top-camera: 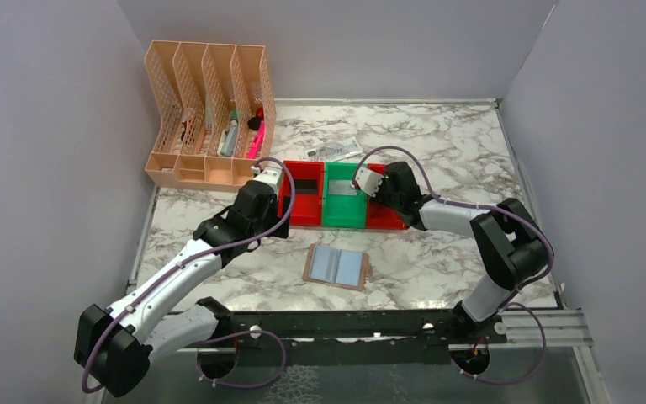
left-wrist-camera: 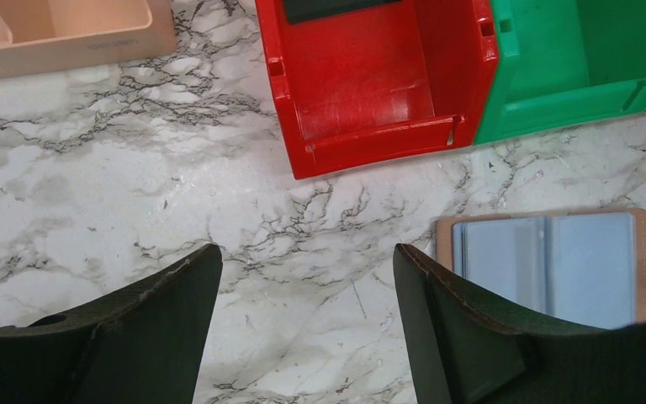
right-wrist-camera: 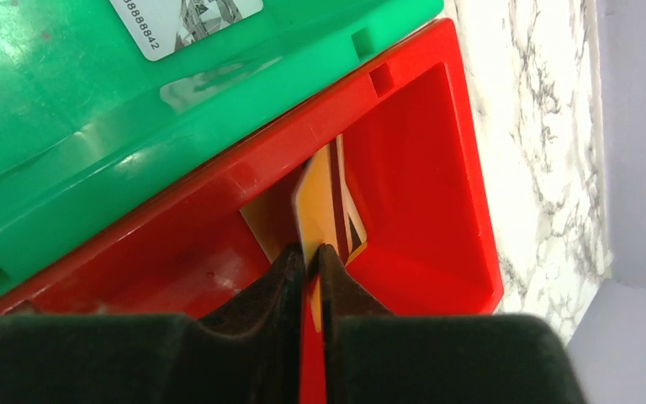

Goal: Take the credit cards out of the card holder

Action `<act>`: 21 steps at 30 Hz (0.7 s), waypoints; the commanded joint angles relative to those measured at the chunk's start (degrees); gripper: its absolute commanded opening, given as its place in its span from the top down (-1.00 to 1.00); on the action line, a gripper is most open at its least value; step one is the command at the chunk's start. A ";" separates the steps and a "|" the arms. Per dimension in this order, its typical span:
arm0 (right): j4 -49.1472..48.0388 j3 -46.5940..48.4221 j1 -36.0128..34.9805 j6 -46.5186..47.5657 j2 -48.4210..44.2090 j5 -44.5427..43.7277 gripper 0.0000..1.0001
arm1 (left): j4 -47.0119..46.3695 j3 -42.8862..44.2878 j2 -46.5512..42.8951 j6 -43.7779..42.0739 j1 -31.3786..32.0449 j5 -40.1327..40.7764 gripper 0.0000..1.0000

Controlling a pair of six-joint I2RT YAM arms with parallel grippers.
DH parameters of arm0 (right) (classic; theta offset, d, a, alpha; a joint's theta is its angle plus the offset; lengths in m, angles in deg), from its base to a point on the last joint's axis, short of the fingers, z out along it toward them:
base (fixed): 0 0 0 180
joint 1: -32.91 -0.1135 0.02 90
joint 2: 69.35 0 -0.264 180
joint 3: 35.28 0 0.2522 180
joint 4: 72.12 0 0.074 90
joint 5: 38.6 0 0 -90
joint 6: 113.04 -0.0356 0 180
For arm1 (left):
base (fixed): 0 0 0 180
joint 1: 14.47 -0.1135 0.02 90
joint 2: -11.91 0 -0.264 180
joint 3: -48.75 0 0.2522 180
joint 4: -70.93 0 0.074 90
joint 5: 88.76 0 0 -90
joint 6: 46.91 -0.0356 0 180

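The right end effector shows mostly as two dark, blurred fingers pressed almost together. They pinch a gold-toned card held on edge. The card's lower part is hidden between the pads. A pale shape and a dark red stripe just behind it are too cut off to identify. From overhead the wrist covers that card entirely.

The left end effector hangs with its black fingers spread wide over bare marble, holding nothing. One finger covers a corner of the card holder.

Three glossy plastic bins stand touching in a row. The left red bin holds a dark card, mostly cut off by the frame edge. The green bin holds a silver card with printed digits, only a corner showing. The gold-toned card stands within the walls of the right red bin; whether it touches the floor I cannot tell.

The card holder lies open and flat on the white, grey-veined surface, near the bins. Its tan border frames two smooth pale blue-grey panels. A crumpled paper note lies behind the bins, near a peach lattice-sided desk organiser.
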 commanded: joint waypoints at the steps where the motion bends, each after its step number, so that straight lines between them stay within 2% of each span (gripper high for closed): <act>1: -0.27 -0.31 0.23 -0.61 0.87 1.43 0.54 | -0.68 -0.01 0.35 -0.81 -0.36 -1.46 -0.56; 4: -0.98 -0.11 0.23 -1.78 0.65 1.12 0.40 | -0.68 0.08 0.59 -0.90 -0.70 -1.71 -0.56; 14: -2.23 -0.32 0.23 -3.78 -1.99 -0.89 0.37 | -0.75 0.08 0.85 -0.90 -0.94 -2.06 -0.56; 18: -1.78 1.53 0.23 -13.47 -5.86 -2.13 0.35 | -0.68 0.08 1.03 -0.81 -0.96 -2.33 -0.56; 21: 5.32 6.26 0.23 -29.52 -7.69 -2.68 0.40 | -0.70 0.08 0.96 -0.81 -1.06 -2.34 -0.56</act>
